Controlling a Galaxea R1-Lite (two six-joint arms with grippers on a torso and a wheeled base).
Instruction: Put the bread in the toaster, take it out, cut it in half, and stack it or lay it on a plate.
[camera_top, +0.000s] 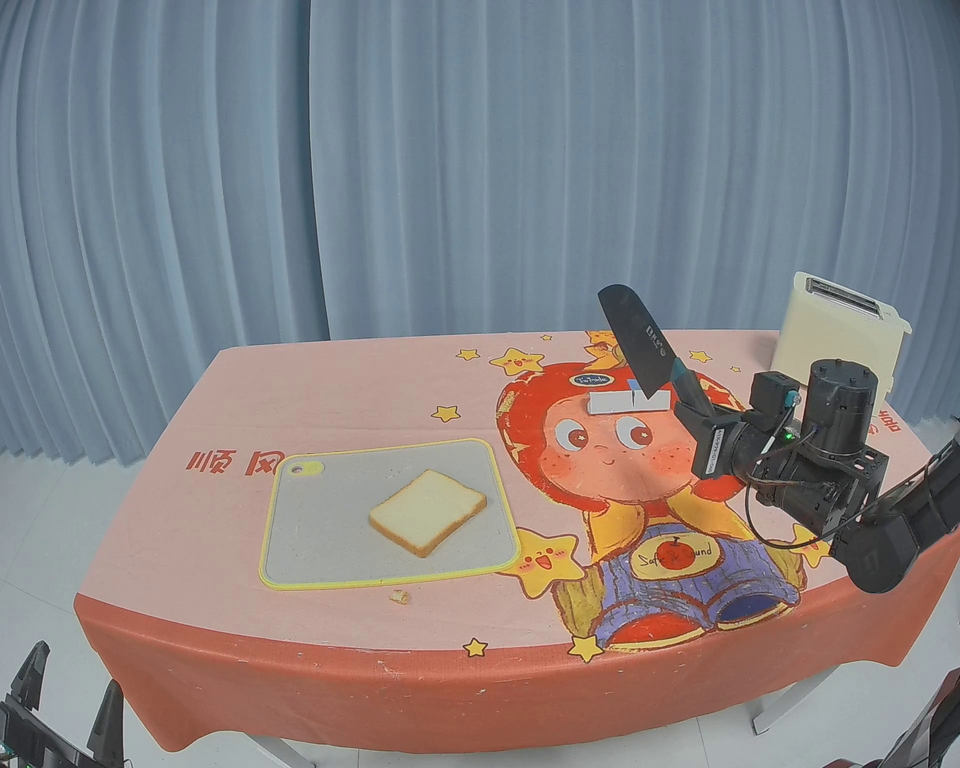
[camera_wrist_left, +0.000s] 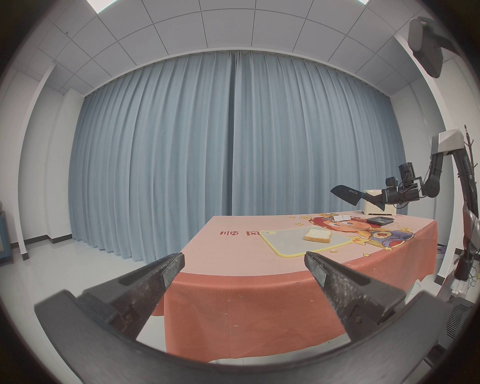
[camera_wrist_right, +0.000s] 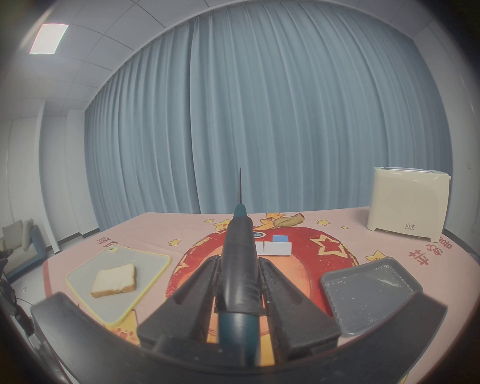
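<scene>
Above the right half of the table, the right gripper (camera_top: 702, 412) was clamped on the handle of the knife (camera_top: 640, 338). Both fingers pressed its sides, and the dark blade was raised clear of the cloth, slanting up toward the curtain. On the cloth near the blade lay a small white knife rest (camera_top: 628, 401). A grey tray (camera_wrist_right: 370, 292) sat just beside this arm on the toaster side, and the cream toaster (camera_top: 835, 335) stood at the far right corner with nothing showing above its slot.

Well to the left, the bread (camera_top: 428, 511) lay flat and whole on the yellow-rimmed cutting board (camera_top: 320, 520), roughly at its middle. A crumb (camera_top: 401, 597) sat on the cloth just off the board's near edge. The left gripper (camera_wrist_left: 243, 262) hung low off the near-left corner of the table, its fingers spread wide with nothing between them.

Judging by the knife in hand and the uncut slice on the board, the cutting step was beginning; whether the slice had been toasted could not be told from its pale face. The next move would call for carrying the knife leftward until it was over the slice. The blade would then need lining up across the bread's middle before a straight downward press. The slice was soft and unheld, so it would probably slide or squash unless the left gripper came in to steady it.
</scene>
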